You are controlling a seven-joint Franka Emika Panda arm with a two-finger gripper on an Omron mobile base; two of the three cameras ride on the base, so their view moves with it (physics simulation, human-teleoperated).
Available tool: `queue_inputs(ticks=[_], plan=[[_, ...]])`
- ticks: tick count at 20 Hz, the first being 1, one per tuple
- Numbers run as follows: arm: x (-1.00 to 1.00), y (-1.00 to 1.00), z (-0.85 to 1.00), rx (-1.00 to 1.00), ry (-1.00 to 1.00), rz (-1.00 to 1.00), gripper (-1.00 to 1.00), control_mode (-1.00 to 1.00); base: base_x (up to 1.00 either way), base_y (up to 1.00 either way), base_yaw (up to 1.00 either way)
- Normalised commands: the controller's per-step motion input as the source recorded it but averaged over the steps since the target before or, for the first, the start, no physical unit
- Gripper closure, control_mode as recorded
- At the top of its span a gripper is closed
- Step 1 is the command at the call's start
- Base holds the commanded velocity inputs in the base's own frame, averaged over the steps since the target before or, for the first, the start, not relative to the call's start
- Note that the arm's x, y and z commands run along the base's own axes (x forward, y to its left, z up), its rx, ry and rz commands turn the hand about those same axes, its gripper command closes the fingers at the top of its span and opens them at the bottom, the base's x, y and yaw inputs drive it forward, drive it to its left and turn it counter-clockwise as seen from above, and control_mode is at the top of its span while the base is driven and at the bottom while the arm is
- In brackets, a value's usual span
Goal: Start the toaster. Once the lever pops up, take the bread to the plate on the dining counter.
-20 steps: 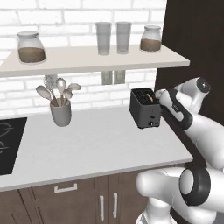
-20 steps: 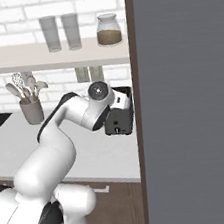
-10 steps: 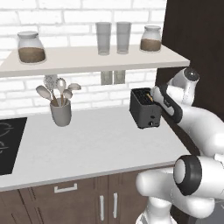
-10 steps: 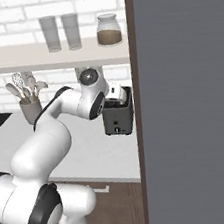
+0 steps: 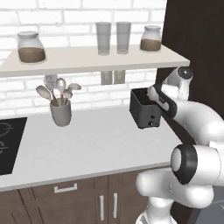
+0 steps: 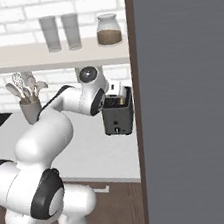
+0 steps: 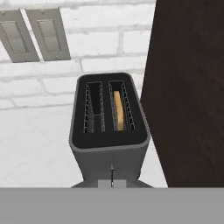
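Toaster (image 7: pixel 109 131) below tool — bread (image 7: pixel 117 110) in right slot

The white arm (image 6: pixel 50 127) rose from the lower left and bent across the grey worktop (image 6: pixel 89 147) to the black toaster (image 6: pixel 118 115), which stood against a tall dark panel (image 6: pixel 183 99) on the right. The hand (image 6: pixel 115 91) sat over the toaster's top; its fingers could not be made out. A utensil cup (image 6: pixel 31 109) stood to the left by the brick wall. On the shelf (image 6: pixel 51 62) above stood two glasses (image 6: pixel 60 32) and two jars (image 6: pixel 108 30).
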Motion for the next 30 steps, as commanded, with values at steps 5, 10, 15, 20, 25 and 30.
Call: queue_inputs(ticks=[5, 10, 15, 20, 25, 30], plan=[[0.19, -0.01, 0.0, 0.0, 0.0, 0.0, -1.0, -1.0, 0.0, 0.0, 0.0], [0.08, -0.08, 0.0, 0.0, 0.0, 0.0, -1.0, -1.0, 0.0, 0.0, 0.0], [0.13, -0.01, -0.05, 0.0, 0.0, 0.0, -1.0, -1.0, 0.0, 0.0, 0.0], [0.23, 0.0, -0.05, 0.0, 0.0, 0.0, -1.0, -1.0, 0.0, 0.0, 0.0], [0.23, 0.0, -0.08, 0.0, 0.0, 0.0, -1.0, -1.0, 0.0, 0.0, 0.0], [0.19, 0.0, -0.18, 0.0, 0.0, 0.0, -1.0, -1.0, 0.0, 0.0, 0.0]])
